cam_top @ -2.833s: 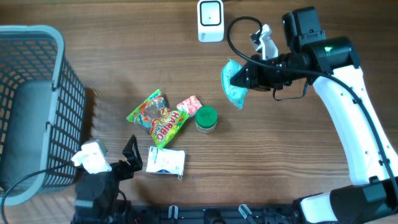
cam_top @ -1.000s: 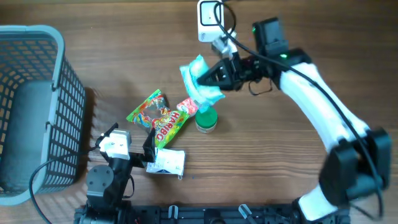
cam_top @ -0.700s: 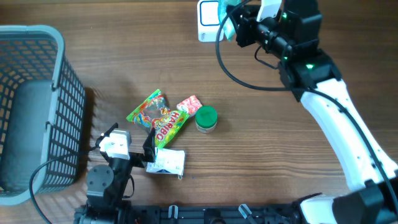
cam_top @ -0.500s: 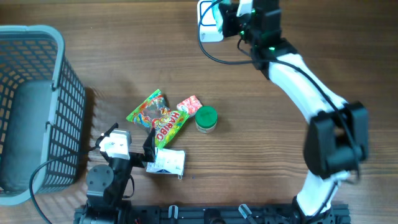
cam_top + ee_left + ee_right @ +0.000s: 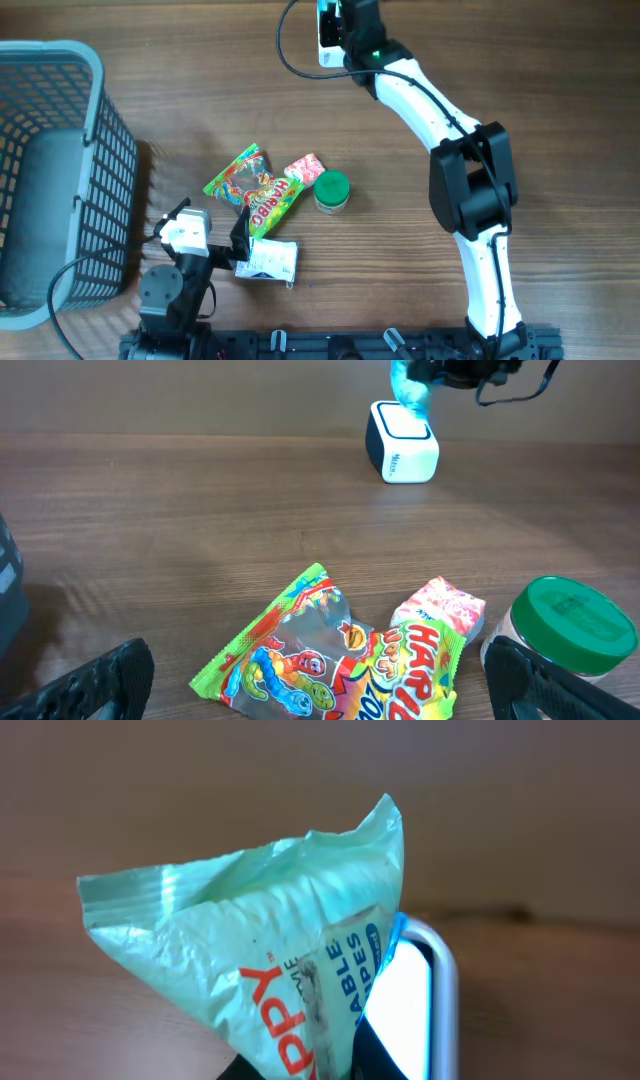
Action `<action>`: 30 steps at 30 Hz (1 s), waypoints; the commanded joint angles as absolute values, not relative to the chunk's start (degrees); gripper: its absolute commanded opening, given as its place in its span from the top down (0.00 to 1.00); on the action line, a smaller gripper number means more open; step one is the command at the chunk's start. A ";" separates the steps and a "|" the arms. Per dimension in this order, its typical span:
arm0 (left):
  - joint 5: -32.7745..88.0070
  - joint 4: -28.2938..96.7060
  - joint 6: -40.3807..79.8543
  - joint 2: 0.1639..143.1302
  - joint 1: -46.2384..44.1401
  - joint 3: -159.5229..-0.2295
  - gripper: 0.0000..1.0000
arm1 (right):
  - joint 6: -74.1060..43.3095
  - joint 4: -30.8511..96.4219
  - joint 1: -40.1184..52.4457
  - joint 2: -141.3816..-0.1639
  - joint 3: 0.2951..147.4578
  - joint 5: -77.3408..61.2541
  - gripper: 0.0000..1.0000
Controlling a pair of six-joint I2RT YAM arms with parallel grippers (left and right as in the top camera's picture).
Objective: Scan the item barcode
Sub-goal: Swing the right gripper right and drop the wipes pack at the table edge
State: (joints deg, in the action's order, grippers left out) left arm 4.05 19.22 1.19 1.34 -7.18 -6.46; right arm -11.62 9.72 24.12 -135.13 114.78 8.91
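Up at the far edge of the table (image 5: 560, 120), the light green bag (image 5: 262, 956) is off the wood, right in front of the white scanner box (image 5: 403, 443). In the right wrist view the bag covers part of the box, and you can read blue and red letters on it. The right claw (image 5: 430, 372) is clenched on the bag and holds it there, with its long white arm (image 5: 420, 85) reaching across the table. Nearer the front lie more things, close together: a bright gummy candy bag (image 5: 252, 187), a small pink packet (image 5: 305, 168) touching it, and a little jar with a green lid (image 5: 331, 190) just beside the packet. A white packet (image 5: 267, 258) lies near the front edge. The left claw (image 5: 318, 670) is up off the table by that packet with its fingers spread wide and nothing in them. A big grey basket (image 5: 95, 60) stands on the left side, well apart from the bag.
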 commanded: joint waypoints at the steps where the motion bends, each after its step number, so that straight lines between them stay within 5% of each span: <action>1: 4.69 18.98 1.96 1.23 -7.40 -5.85 0.00 | -10.63 20.08 23.49 -131.07 123.00 18.59 0.96; 6: 4.69 18.98 1.98 1.23 -7.40 -5.85 0.00 | -16.01 45.89 17.34 -115.70 124.14 38.30 0.95; 9: 4.69 18.98 1.96 1.23 -7.40 -5.85 0.00 | -21.45 57.17 3.99 -114.43 123.74 42.02 0.96; 14: 4.69 18.98 1.96 1.23 -7.40 -5.85 0.00 | -24.45 53.56 -19.97 -119.70 114.61 34.15 0.95; 20: 4.69 18.98 1.98 1.23 -7.40 -5.85 0.00 | -24.84 51.51 -34.89 -132.70 111.70 27.05 0.95; 21: 4.69 18.98 1.96 1.23 -7.40 -5.85 0.00 | -24.84 51.72 -36.18 -133.73 111.70 24.51 0.91; 22: 4.69 18.98 1.96 1.23 -7.40 -5.85 0.00 | -24.82 51.72 -37.10 -133.93 111.70 21.06 0.48; 24: 4.69 18.98 1.98 1.23 -7.40 -5.85 0.00 | -25.71 52.21 -37.47 -132.70 112.90 19.46 0.00; 28: 4.69 18.98 1.96 1.23 -7.40 -5.85 0.00 | -34.68 55.46 -36.77 -121.75 114.06 16.80 0.01; 30: 4.69 18.98 1.96 1.23 -7.40 -5.85 0.00 | -35.35 57.49 -34.85 -115.42 114.06 2.76 0.00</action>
